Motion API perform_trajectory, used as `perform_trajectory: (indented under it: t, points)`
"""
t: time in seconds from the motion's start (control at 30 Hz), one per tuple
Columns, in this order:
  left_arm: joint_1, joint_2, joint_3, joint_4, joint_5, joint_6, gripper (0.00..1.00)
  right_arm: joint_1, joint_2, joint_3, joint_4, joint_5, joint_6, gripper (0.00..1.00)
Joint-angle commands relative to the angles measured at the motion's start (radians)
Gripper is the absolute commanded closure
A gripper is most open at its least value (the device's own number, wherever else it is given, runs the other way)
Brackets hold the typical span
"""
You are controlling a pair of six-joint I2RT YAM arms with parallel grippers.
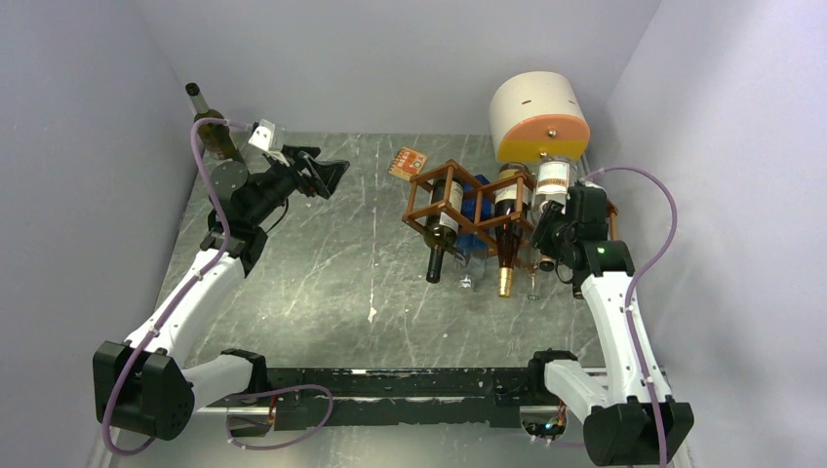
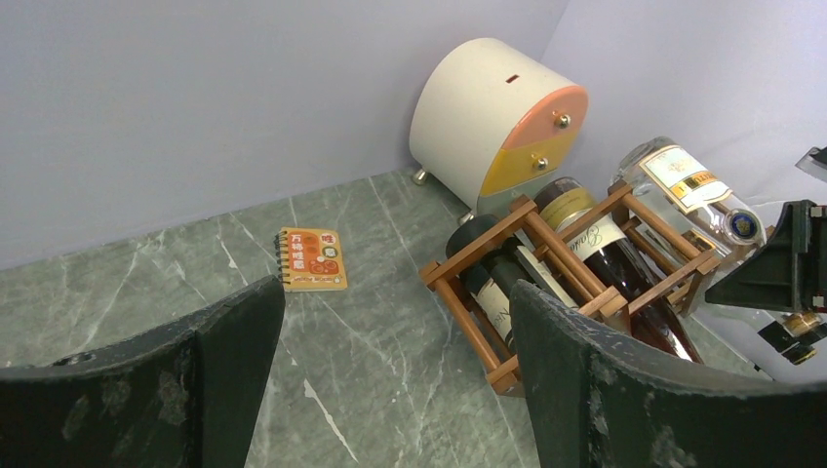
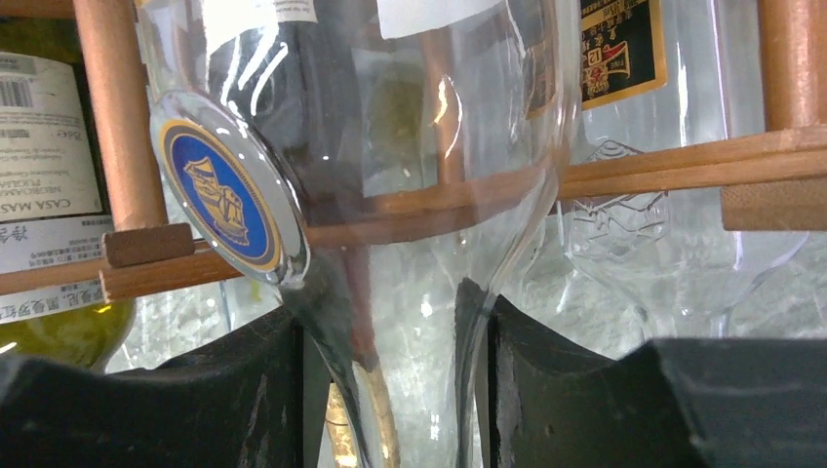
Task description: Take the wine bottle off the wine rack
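Your right gripper (image 3: 390,327) is clamped on the neck of the clear wine bottle (image 3: 390,175), which lies on top of the wine rack, neck toward the arm bases. Your left gripper (image 1: 325,171) is spread and empty.

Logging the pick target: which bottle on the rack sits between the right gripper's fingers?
The clear glass bottle with the blue-and-gold medallion, on top of the wine rack; the right gripper straddles its neck. No other bottle shows that medallion.
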Motion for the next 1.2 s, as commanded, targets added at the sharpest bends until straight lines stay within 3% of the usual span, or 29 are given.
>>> perform_trajectory:
  t: [0.0, 0.23, 1.17]
  points:
    - [-0.008, -0.001, 0.024, -0.003, 0.006, 0.012, 0.11, -0.012, -0.080, -0.006, 0.070, -0.037, 0.026, 0.73]
    - [-0.008, 0.005, 0.020, 0.001, 0.004, 0.011, 0.11, -0.012, -0.159, -0.027, 0.132, -0.060, 0.064, 1.00]
    - [-0.009, 0.017, 0.015, 0.010, 0.008, -0.001, 0.10, -0.012, -0.425, -0.205, 0.493, -0.200, 0.403, 1.00]
